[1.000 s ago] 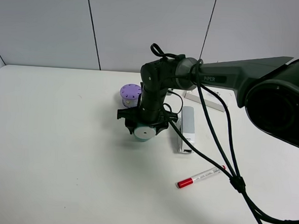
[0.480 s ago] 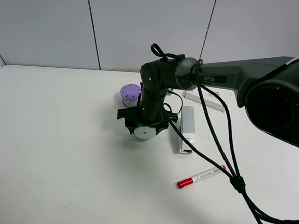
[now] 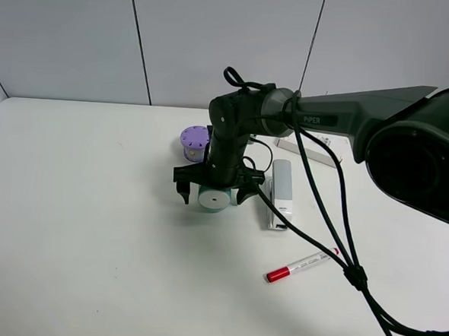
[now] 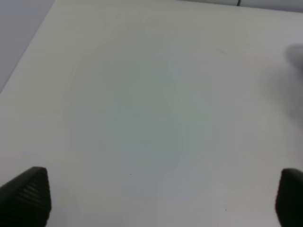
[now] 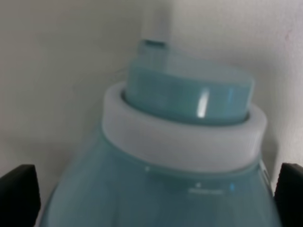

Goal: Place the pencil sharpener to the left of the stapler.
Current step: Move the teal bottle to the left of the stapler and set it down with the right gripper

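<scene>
The teal pencil sharpener (image 3: 215,199) lies on the table with its white round face toward the camera, just left of the long grey-white stapler (image 3: 282,188). My right gripper (image 3: 214,195) reaches down over it, open, one finger on each side and apart from the body. The right wrist view is filled by the sharpener (image 5: 184,156), with the dark fingertips (image 5: 16,191) spread at the frame's corners. My left gripper (image 4: 158,198) is open over bare table and holds nothing.
A purple cylinder with holes (image 3: 196,139) stands just behind the sharpener. A flat white box (image 3: 311,152) lies behind the stapler. A red-capped marker (image 3: 301,265) lies toward the front right. The right arm's cables (image 3: 336,220) trail across the table's right side.
My right gripper's fingers have spread apart and let go of the pencil sharpener, which now rests on the table beside the stapler.
</scene>
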Robot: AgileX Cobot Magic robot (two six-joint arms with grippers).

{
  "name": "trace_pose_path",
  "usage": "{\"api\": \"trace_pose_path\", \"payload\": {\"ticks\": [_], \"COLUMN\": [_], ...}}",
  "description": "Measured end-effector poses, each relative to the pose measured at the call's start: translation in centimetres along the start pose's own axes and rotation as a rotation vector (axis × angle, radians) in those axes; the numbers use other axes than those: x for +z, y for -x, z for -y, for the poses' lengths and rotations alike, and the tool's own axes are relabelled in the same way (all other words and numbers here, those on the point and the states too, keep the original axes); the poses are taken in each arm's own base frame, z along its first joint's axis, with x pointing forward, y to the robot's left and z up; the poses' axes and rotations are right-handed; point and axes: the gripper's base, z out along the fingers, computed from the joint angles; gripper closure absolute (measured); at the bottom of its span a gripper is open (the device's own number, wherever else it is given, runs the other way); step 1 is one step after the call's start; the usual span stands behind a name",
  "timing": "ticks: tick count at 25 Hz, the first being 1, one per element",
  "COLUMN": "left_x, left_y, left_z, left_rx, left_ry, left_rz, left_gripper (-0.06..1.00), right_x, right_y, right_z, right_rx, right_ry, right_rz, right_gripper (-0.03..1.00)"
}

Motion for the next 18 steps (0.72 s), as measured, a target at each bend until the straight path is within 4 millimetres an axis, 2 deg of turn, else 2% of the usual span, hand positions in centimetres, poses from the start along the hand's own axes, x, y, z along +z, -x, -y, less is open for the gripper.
{"api": "trace_pose_path", "payload": {"ticks": [13,18], "left_x": [0.0,0.0], "left_y": [0.0,0.0], "left_z": [0.0,0.0], "left_rx": [0.000,0.000], "left_ry": [0.000,0.000], "left_rz": [0.000,0.000], "left_gripper": [-0.01,-0.01], "right_x": [-0.2,-1.8], "right_y": [0.0,0.2], "right_z": [0.0,-0.2], "right_rx": [0.000,-0.005], "right_ry": [0.002,0.017], "right_rz": [0.003,0.034], "right_gripper": [-0.02,-0.02]}}
